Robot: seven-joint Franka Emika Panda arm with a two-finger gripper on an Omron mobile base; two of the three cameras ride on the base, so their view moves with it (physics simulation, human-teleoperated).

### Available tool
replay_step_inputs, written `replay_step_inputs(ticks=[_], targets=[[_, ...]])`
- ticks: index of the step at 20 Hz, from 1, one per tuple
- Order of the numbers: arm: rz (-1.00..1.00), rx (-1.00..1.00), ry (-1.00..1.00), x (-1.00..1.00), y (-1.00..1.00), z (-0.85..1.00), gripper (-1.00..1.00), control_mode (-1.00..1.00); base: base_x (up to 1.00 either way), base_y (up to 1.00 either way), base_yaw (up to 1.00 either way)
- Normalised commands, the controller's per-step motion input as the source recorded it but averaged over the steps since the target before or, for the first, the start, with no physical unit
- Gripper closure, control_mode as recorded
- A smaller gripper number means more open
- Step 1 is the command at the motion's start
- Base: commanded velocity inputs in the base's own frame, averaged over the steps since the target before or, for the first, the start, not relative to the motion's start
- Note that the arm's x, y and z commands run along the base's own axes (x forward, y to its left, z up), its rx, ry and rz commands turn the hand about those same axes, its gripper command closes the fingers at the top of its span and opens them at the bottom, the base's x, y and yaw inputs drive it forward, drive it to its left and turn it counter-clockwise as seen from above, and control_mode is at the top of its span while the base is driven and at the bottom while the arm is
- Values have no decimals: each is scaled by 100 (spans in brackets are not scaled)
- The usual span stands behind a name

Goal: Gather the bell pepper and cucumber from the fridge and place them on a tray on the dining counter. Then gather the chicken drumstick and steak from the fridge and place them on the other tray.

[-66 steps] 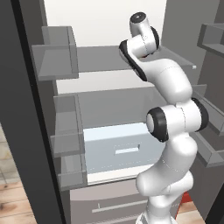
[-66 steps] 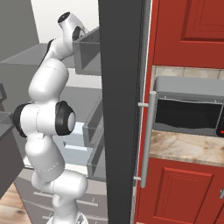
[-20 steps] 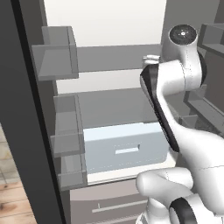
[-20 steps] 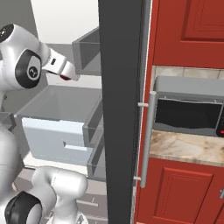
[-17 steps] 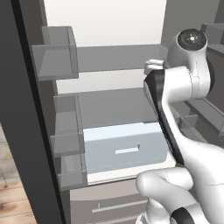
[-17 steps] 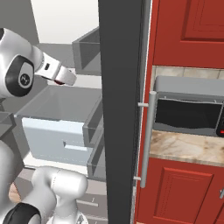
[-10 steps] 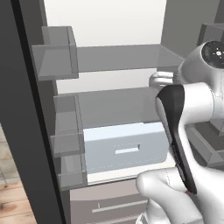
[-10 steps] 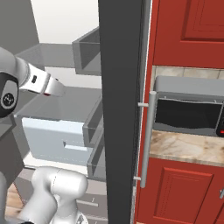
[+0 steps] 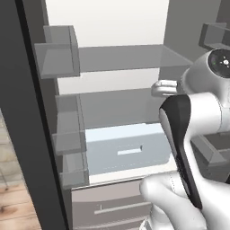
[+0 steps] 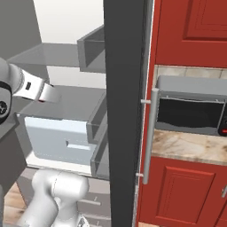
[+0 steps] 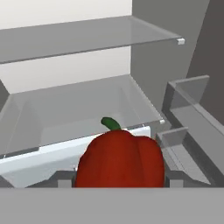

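One item, the bell pepper (image 11: 119, 158), sat gripped in the tool (image 11: 114, 181), held clear of the open fridge (image 9: 112, 67), in front of its pale drawer (image 11: 65, 153). Judged early: no food trayed yet; cucumber, drumstick, steak remained.

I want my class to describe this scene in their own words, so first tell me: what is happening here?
A white robot arm stands at an open grey fridge. In the hand view, a glossy red bell pepper with a green stem sits right at the gripper, apparently held between its fingers, in front of the pale drawer and glass shelves. The fridge door bins look bare. Red cabinets and a microwave stand beside the fridge.
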Motion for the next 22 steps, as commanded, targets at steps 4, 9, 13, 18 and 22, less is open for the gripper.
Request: replay_step_inputs(ticks=[4, 9, 13, 18, 22], targets=[[0, 0, 0, 0, 0, 0, 100, 100, -98, 3, 0], [0, 0, 0, 0, 0, 0, 100, 100, -94, 14, 0], [0, 0, 0, 0, 0, 0, 100, 100, -81, 30, 0], [0, 0, 0, 0, 0, 0, 100, 100, -57, 55, -6], [0, 0, 0, 0, 0, 0, 100, 100, -66, 43, -11]])
